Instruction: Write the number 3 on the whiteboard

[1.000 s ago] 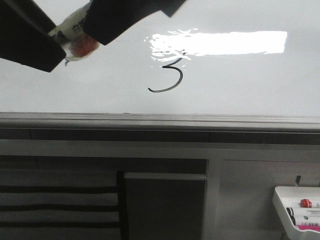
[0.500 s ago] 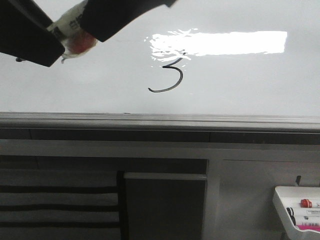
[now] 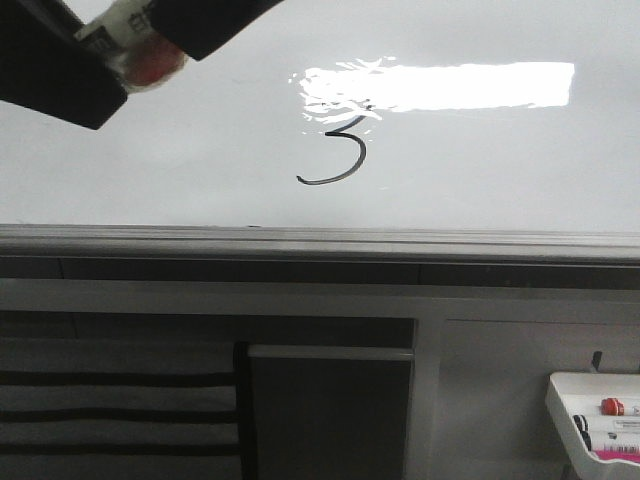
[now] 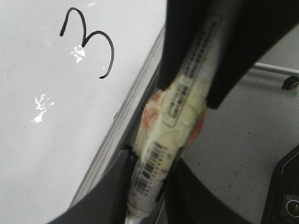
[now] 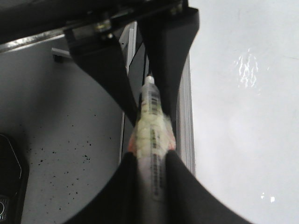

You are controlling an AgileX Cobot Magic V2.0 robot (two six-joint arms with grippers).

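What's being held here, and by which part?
A taped marker: right gripper clamps its barrel, left gripper closes around its tip end.

A thin black number 3 (image 3: pixel 335 150) sits on the glossy whiteboard (image 3: pixel 500 170), seemingly touching glare.

Small white tray (image 3: pixel 560 400) at lower right, holding markers (image 3: pixel 612 407). Dark cabinet panel (image 3: pixel 330 420) below. Speckled grey floor (image 5: pixel 79 140) beneath.

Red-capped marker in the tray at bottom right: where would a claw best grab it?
Probably the white barrel just behind the red cap, coming straight down from above: the red-capped marker lies flat in the open-topped tray, with other markers close beside it.
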